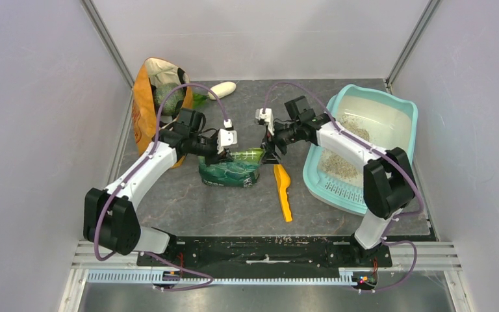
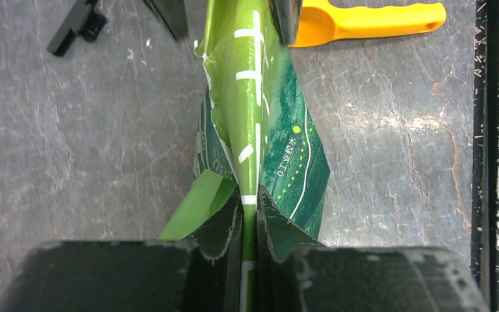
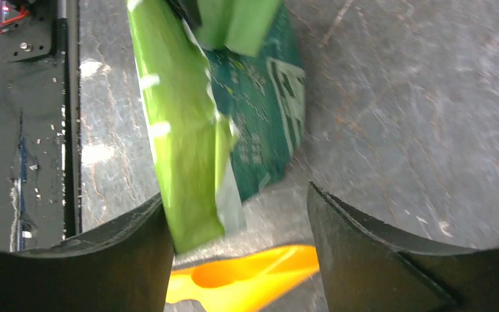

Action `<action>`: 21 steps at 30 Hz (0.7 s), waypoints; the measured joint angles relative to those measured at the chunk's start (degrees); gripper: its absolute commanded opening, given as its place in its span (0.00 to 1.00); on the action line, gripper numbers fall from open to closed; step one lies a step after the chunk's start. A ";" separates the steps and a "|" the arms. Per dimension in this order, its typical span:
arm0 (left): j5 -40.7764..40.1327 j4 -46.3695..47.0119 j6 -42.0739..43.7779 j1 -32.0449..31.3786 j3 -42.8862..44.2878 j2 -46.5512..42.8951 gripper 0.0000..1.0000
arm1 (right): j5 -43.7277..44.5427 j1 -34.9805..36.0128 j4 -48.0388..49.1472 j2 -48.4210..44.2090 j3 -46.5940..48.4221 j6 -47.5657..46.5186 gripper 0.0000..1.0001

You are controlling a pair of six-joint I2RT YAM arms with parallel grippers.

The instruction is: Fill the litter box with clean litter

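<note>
Grey stone-look worktop (image 1: 234, 208) carries everything we see. Our left hand (image 2: 248, 208) pinches the top fold of the green bag (image 1: 230, 170). Our right hand (image 3: 237, 195) is spread wide above the orange scoop (image 1: 282, 188), the bag's edge beside one finger. At the right sits the litter box (image 1: 338, 190), litter (image 1: 334, 168) speckling its floor.

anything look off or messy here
The green bag has a ragged, torn edge, and the left claw pinches it flat. A few pale specks lie scattered on the table beside it. The litter box sits at a slant.
</note>
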 measured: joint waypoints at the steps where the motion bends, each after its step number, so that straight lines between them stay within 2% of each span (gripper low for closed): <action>1: -0.55 -0.44 -0.96 0.13 0.28 -0.04 0.25 | 0.72 -0.57 0.11 -0.48 -0.13 0.66 0.80; 7: -1.86 -2.69 -3.61 0.52 0.96 -0.15 0.53 | 3.15 -1.42 6.12 -8.94 -5.95 3.02 0.81; 9: -1.95 -3.37 -3.80 0.52 1.31 -0.22 0.57 | 3.28 -0.85 7.61 -11.21 -6.54 2.82 0.81; 14: -3.26 -4.76 -3.74 0.63 3.02 -1.60 0.60 | 3.80 1.53 10.54 -13.73 -6.56 0.20 0.80; 17: -4.68 -5.33 -3.02 0.72 3.87 -2.99 0.60 | 4.20 3.10 11.52 -13.79 -6.88 -1.25 0.71; 19: -5.53 -5.46 -1.77 0.74 4.00 -4.11 0.59 | 4.55 4.35 11.69 -13.79 -7.23 -2.36 0.61; 21: -6.54 -5.66 -0.20 0.74 4.00 -5.05 0.59 | 4.70 5.44 11.76 -13.77 -7.43 -3.65 0.58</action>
